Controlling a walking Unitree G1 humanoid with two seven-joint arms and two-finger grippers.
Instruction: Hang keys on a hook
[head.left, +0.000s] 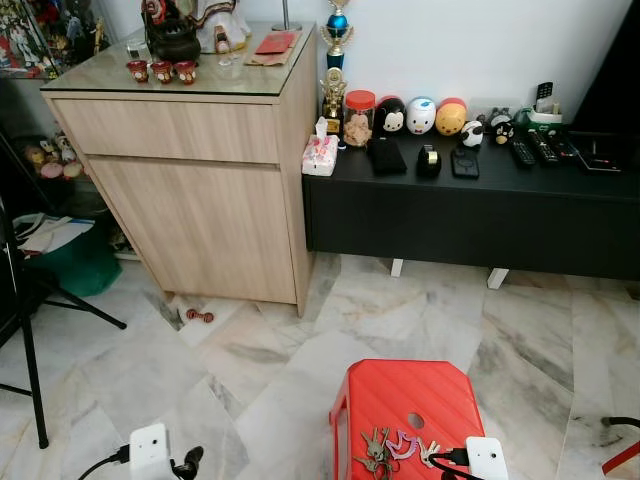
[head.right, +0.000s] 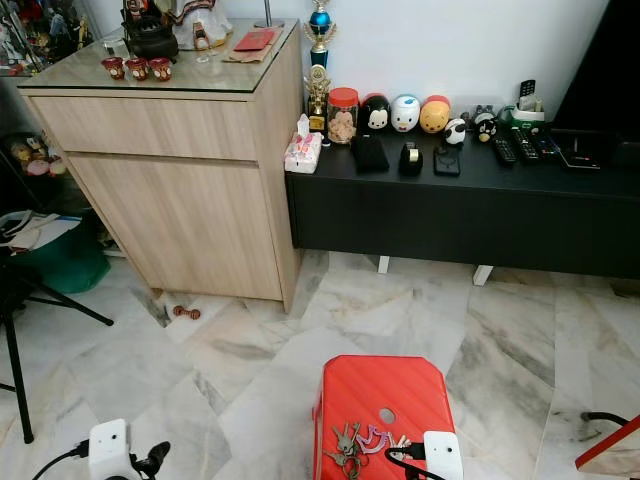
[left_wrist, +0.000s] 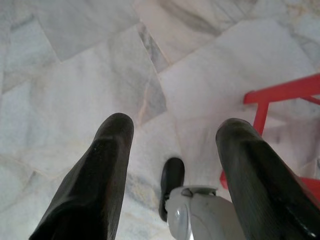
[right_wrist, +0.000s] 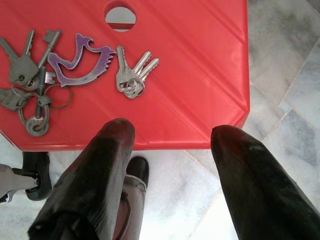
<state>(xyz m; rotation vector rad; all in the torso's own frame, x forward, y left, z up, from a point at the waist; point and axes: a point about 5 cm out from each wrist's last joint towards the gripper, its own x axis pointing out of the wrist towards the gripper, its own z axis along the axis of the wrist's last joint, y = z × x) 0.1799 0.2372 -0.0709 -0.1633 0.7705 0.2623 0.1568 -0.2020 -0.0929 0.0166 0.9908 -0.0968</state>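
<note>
Though cropped at frame edge, keys (right_wrist: 75, 75) noted on red stool (right_wrist: 200, 75); right gripper (right_wrist: 170, 135) parted, left gripper (left_wrist: 172, 135) likewise.

- We hold our left gripper (left_wrist: 172, 135) low, fingers (left_wrist: 95, 175) spread apart, pointing downward.
- Our right gripper (right_wrist: 167, 132) hangs low too, its fingers (right_wrist: 250, 180) parted.

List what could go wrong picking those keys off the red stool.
1. The keys lie flat and spread in loose rings around a purple clip on the red stool; the open right gripper may lift only some.
2. They sit near the stool's front edge and could slide off.
</note>
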